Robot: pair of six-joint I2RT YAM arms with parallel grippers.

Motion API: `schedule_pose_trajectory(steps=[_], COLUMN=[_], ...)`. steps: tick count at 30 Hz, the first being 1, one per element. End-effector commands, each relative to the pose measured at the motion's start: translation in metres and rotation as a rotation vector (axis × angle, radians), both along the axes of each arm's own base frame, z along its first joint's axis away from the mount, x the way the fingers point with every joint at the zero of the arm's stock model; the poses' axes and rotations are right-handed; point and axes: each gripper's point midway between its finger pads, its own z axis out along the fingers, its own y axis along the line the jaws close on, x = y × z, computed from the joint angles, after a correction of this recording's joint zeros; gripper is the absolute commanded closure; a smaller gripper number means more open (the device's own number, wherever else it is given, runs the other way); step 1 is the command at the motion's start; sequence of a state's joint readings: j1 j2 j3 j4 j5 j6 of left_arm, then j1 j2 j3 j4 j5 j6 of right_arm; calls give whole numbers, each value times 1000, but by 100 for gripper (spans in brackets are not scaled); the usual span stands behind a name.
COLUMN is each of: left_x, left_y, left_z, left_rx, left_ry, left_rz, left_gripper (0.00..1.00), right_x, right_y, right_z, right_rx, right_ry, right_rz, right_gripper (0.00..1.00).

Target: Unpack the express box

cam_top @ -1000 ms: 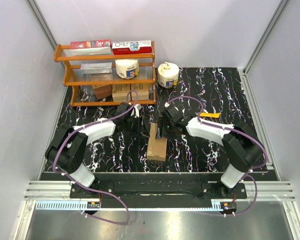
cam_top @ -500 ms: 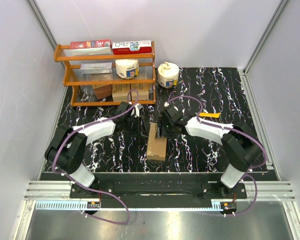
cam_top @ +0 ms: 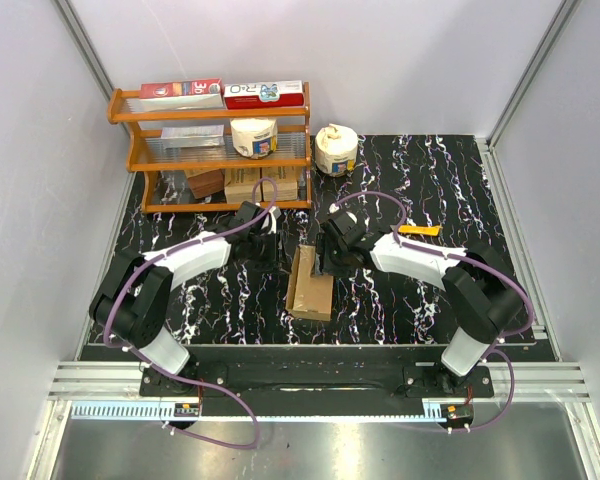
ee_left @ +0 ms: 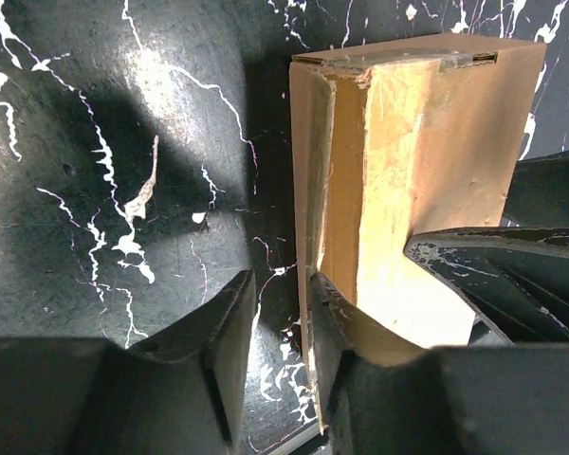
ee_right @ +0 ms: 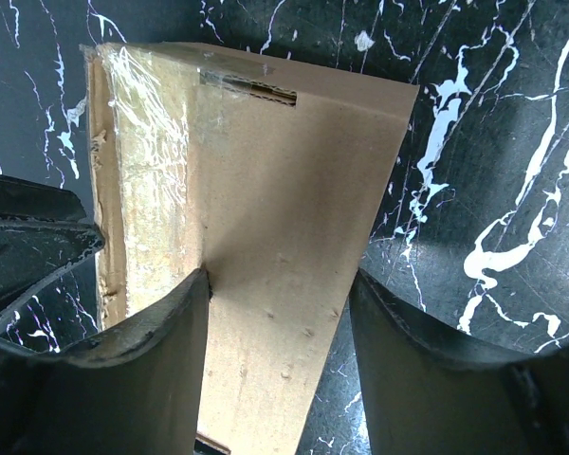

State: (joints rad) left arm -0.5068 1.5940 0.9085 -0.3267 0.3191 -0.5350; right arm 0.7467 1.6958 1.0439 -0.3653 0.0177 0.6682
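At mid-table: the express box (cam_top: 311, 285), flat on the black marbled table (cam_top: 450, 190), lengthwise from near to far and close to the near table edge. One long flap (ee_left: 339, 190) lifted off the taped seam. Open tabletop to the right of it and a narrow strip on the near side. Far-left corner taken up by an orange rack (cam_top: 180, 165). White walls on three sides.

At the box's far end, from the left: the left gripper (cam_top: 272, 248), fingers (ee_left: 218, 351) apart, with the flap's thin edge between them, against one finger and clear of the other. From the right: the right gripper (cam_top: 325, 258), closed across part of the box, one of its fingers (ee_right: 171, 351) at the taped seam and the other on the outer long side, both touching cardboard. Both arms folded, elbows out to the sides, forearms angled inward, wrists tipped down.

Counted:
- one express box, two arms, two grippers
- on the rack, two red-and-white cartons (cam_top: 182, 90), one white tub (cam_top: 253, 137) and three small brown boxes (cam_top: 206, 182)
- on the table beside the rack, a second white tub (cam_top: 335, 150)
- near the right forearm, one small orange piece (cam_top: 420, 231)
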Motion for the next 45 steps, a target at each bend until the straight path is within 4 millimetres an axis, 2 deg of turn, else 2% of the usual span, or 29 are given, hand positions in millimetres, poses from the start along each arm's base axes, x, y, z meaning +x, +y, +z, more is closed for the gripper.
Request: schedule_pose_trajectory(steps=[1,5,9,11,14,20,23,28,39,45], left_x=[2,7,7,6,5,5,5,3,1,-3], left_y=[-1,-14,-17,-27,-29,-22,-19,-17,-10,4], left_z=[13,34,36,45,48,30,26,18,-12,-28], left_rx=[-19,-102,-126,-194,-228,-165,-148,-134,-57,19], left_ry=[-25,-68,-64,-95,-121,-84,-86,-71,3,55], left_rz=[-20,-30,-37,-78,-75,-56,-47,-51,-46,1], left_gripper=[64,57,56,57,56,70,73,73,71,71], right_x=[-8,-5,-3,-4,-3,-4,-3,-3,-3,-3], right_y=[-51,-48,-45,-45,-45,-45,-45,-45,-44,-44], right_z=[-32,-29,-28,-29,-27,-28,-28,-28,-28,-26], right_rx=[-250,-241,-233,-236,-233,-233,-230,-229,-228,-220], right_ry=[25,18,18,20,16,19,18,20,21,18], right_rz=[-49,-49,-50,-48,-52,-56,-58,-61,-62,-70], right_gripper=[46,46,46,46,46,46,46,46,47,47])
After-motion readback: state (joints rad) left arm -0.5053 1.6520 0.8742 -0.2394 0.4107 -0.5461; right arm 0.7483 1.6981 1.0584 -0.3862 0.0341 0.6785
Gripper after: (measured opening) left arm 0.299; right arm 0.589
